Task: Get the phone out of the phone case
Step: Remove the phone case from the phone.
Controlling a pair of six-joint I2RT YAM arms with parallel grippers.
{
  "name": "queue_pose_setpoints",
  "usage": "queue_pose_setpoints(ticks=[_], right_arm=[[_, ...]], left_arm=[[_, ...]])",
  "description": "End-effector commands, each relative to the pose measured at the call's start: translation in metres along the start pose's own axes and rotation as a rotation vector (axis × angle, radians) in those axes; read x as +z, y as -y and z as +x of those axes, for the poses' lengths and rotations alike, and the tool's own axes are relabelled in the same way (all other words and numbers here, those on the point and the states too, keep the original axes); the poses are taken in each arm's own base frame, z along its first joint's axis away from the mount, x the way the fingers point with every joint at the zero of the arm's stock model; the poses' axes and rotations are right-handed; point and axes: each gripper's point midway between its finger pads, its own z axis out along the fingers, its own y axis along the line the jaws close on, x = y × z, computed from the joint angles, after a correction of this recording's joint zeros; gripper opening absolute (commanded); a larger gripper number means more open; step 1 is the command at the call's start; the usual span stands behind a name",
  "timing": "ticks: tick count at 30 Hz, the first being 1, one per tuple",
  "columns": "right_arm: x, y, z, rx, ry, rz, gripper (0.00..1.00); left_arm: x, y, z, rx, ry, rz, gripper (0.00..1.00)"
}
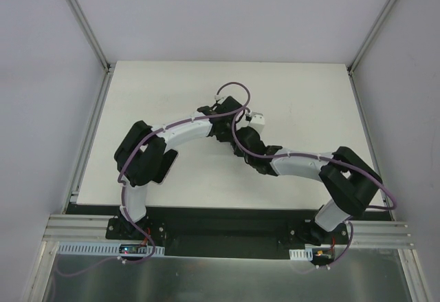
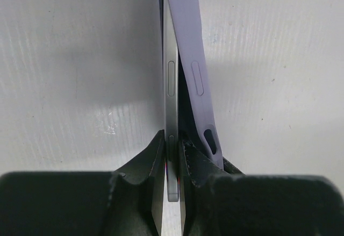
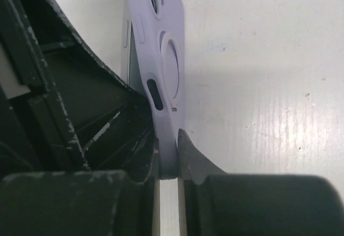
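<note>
Left fingers [image 2: 152, 158] are clamped on the bare edge of the phone [image 2: 170, 85], gripping its grey metal side near one end. Right fingers [image 3: 189, 151] are clamped on the rim of the lilac case [image 3: 167, 58], camera cutout end pointing away from that wrist. The phone is partly out. In the left wrist view the case [image 2: 192, 58] splays off to the right at the near end and closes back in on the phone further up, so the far end looks seated in the case, though that part runs out of frame. Both things are held between the two arms over the middle of the white desk [image 2: 70, 85]; can't tell if anything touches it. Step in hand, as I judge it: peeling the case off, about halfway. Risks: the left grip is narrow, on a slick metal edge, so a hard pull could slide the phone out of the fingers and drop it on the desk. The right grip is on soft, stretchy rim, so the case may just stretch or slip free instead of releasing the far corners. Pulling straight apart while that end is seated could twist the phone in the left fingers. A peel around the far corners seems safer.
</note>
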Motion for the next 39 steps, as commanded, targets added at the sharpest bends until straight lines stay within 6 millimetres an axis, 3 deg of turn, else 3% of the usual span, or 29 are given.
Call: queue_pose_setpoints(ticks=[1,8,9,20,26,31,39], right_arm=[[0.004,0.129,0.05,-0.25,-0.154,0.45,0.01],[-0.007,0.147,0.051,-0.245,-0.148,0.476,0.01],[-0.006,0.143,0.046,-0.247,-0.129,0.451,0.01],[-0.024,0.144,0.061,-0.214,-0.162,0.337,0.01],[-0.026,0.144,0.064,-0.197,-0.178,0.339,0.01],[-0.031,0.146,0.063,-0.193,-0.195,0.359,0.01],[-0.04,0.142,0.051,-0.319,-0.189,0.486,0.01]], left_arm=[[-0.023,-0.079,0.095,0.205,-0.347,-0.303,0.0],[-0.024,-0.089,0.09,0.232,-0.33,-0.344,0.0],[-0.025,-0.091,0.09,0.237,-0.327,-0.351,0.0],[-0.037,-0.134,0.085,0.26,-0.323,-0.426,0.0],[-0.047,-0.146,0.073,0.243,-0.297,-0.398,0.0],[-0.052,-0.146,0.067,0.238,-0.284,-0.363,0.0],[-0.056,-0.12,0.067,0.206,-0.278,-0.279,0.0]])
